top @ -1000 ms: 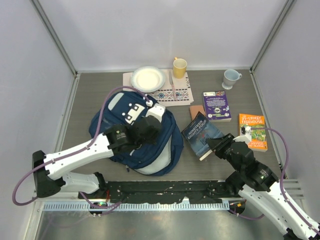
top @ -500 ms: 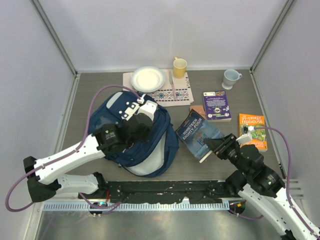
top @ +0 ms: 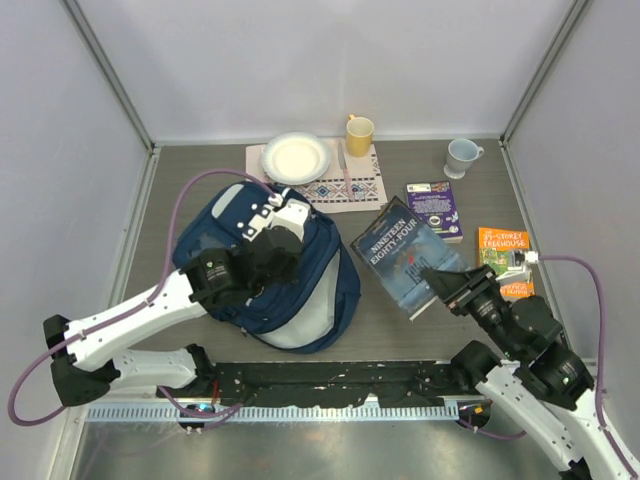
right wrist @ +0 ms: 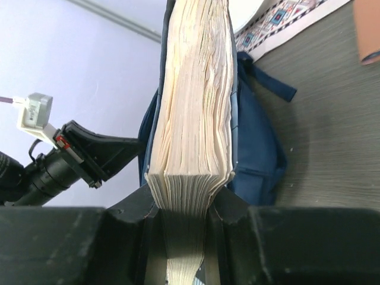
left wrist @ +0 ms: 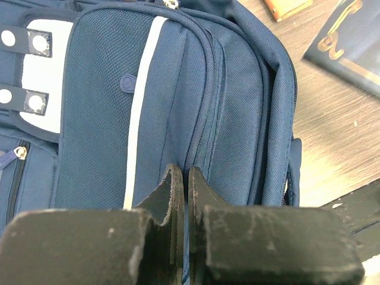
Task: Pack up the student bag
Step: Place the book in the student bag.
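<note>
The student bag [top: 300,290], a navy backpack with a white stripe and buckle patch, lies left of centre on the table. My left gripper [top: 280,258] is on top of it. In the left wrist view the gripper [left wrist: 181,172] is shut on a fold of the bag's blue fabric [left wrist: 101,107]. My right gripper [top: 447,290] is shut on the near corner of a dark blue book [top: 400,255] and holds it tilted up, off the table, right of the bag. In the right wrist view the gripper [right wrist: 181,205] clamps the book's page edge [right wrist: 196,107], with the bag [right wrist: 255,154] behind it.
A purple book [top: 433,210] and an orange book [top: 503,250] lie at the right. At the back are a white plate [top: 295,157], a patterned placemat [top: 345,185], a yellow cup [top: 359,133] and a pale blue mug [top: 461,156]. A black rail [top: 330,378] runs along the near edge.
My right gripper has lifted the dark blue book off the table and tilted it up. My left gripper has pulled the bag a little to the left, still holding the fabric.
</note>
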You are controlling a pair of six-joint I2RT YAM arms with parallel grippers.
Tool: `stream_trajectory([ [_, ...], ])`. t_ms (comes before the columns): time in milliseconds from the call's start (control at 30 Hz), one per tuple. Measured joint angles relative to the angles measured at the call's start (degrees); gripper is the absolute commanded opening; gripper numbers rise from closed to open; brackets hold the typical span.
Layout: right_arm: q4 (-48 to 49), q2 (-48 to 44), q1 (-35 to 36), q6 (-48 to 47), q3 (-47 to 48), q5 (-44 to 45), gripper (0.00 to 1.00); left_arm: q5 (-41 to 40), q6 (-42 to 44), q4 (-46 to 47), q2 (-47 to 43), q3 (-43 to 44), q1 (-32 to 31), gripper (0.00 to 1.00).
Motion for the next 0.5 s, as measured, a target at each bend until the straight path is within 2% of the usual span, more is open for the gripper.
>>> stream_trajectory([
  [233, 6.5, 9.7, 0.0, 2.4, -4.0, -10.0, 0.01, -1.5, -1.8, 1.6, -4.8, -0.5, 0.3, 0.0],
  [400, 7.6, 11.7, 0.1, 4.6, -7.3, -14.0, 0.01, -2.5, -2.6, 2.1, -6.1, -0.5, 0.4, 0.0],
  [500, 12.0, 13.3, 0.1, 6.5, -8.9, -16.9, 0.01, -2.5, -2.9, 2.1, -6.0, -0.5, 0.4, 0.0],
])
